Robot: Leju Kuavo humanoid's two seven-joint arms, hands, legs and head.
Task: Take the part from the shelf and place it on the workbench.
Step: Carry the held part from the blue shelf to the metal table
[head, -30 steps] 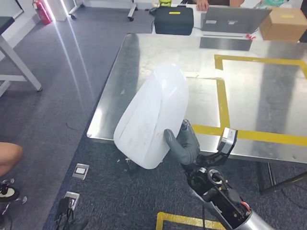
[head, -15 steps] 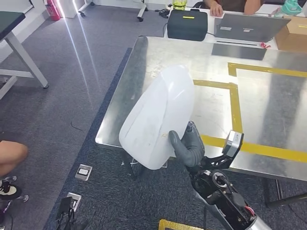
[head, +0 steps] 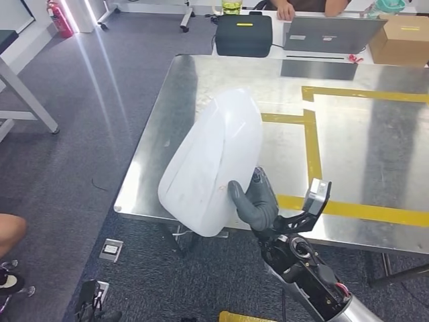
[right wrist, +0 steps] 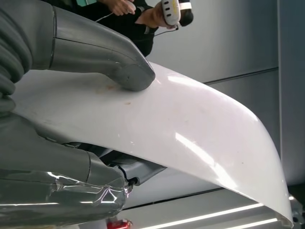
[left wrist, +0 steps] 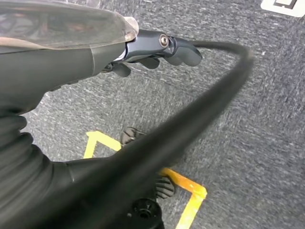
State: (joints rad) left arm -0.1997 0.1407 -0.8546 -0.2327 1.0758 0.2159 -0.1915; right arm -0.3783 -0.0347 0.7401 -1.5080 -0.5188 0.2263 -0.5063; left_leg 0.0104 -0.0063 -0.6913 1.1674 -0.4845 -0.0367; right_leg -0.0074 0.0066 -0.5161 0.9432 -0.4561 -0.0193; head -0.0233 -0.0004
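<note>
My right hand (head: 255,201) grips the large white curved shell part (head: 212,161) by its lower edge, thumb on the outer face. In the head view the part hangs tilted over the near left corner of the steel workbench (head: 354,147), above its surface. The right wrist view shows the thumb (right wrist: 107,57) pressed on the part (right wrist: 179,129) with the fingers underneath. In the left wrist view my left hand (left wrist: 144,47) hangs over grey carpet, fingers loosely apart and holding nothing.
Yellow tape lines (head: 314,147) mark the bench top. A black case (head: 243,33), a laptop (head: 328,32) and a cardboard box (head: 405,37) sit on the table behind, where a person's hands (head: 285,10) rest. Floor sockets (head: 111,249) and a person's knee (head: 10,231) are at left.
The whole picture has swayed, so the camera moved; the bench's near edge now lies lower in view. The part stays in my right hand, held the same way.
</note>
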